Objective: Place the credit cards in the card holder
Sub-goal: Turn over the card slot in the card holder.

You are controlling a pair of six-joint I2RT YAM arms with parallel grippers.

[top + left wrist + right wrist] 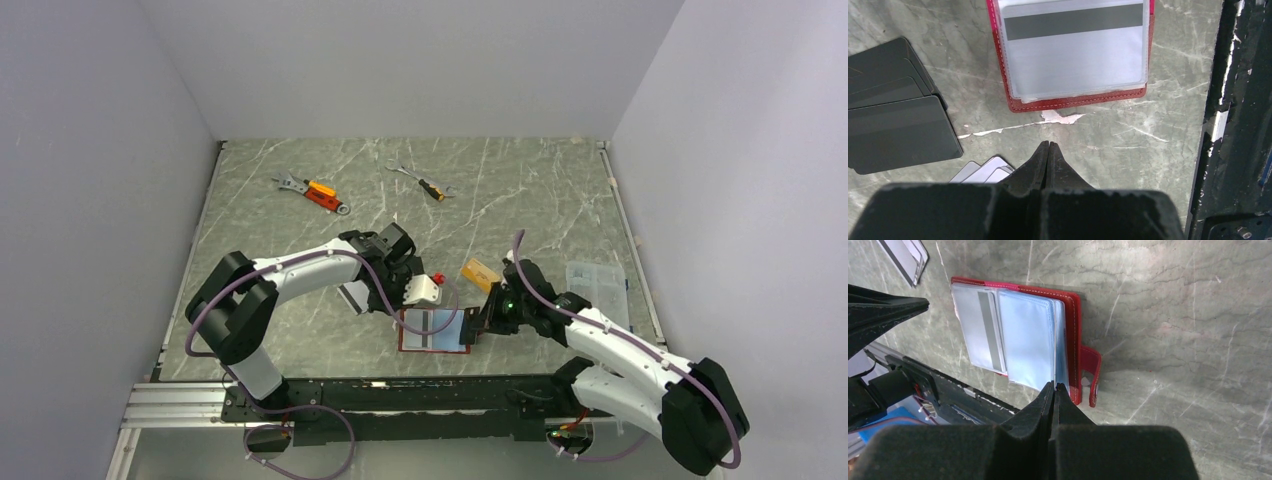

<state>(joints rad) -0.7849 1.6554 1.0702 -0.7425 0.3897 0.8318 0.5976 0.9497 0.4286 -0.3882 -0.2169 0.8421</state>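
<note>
**Card holder**: red, lying open and flat on the grey marbled worktop, close to the near edge and between the two arms. Pale blue-grey pocket leaves face up. The snap tab sticks out from one side.

**Silver-grey card**: has a dark stripe and sits inside a clear pocket of the holder.

**Black cards**: a loose, fanned stack flat on the worktop, beside the holder and apart from it.

**Pale cards**: a few overlapping, partly hidden under the left gripper.

**Orange-gold card**: lies flat, just beyond the holder and near the right arm.

**Left gripper**: jaws closed tip to tip with nothing between them. It points at the holder's red edge, with bare worktop between.

**Right gripper**: jaws pressed together. The tips meet the free edge of a pocket leaf. Whether the leaf is nipped between them cannot be told.

**Wrenches**: two, one with an orange-red handle, at the far side, well apart from the holder.

**Clear plastic box**: by the right edge.
</note>
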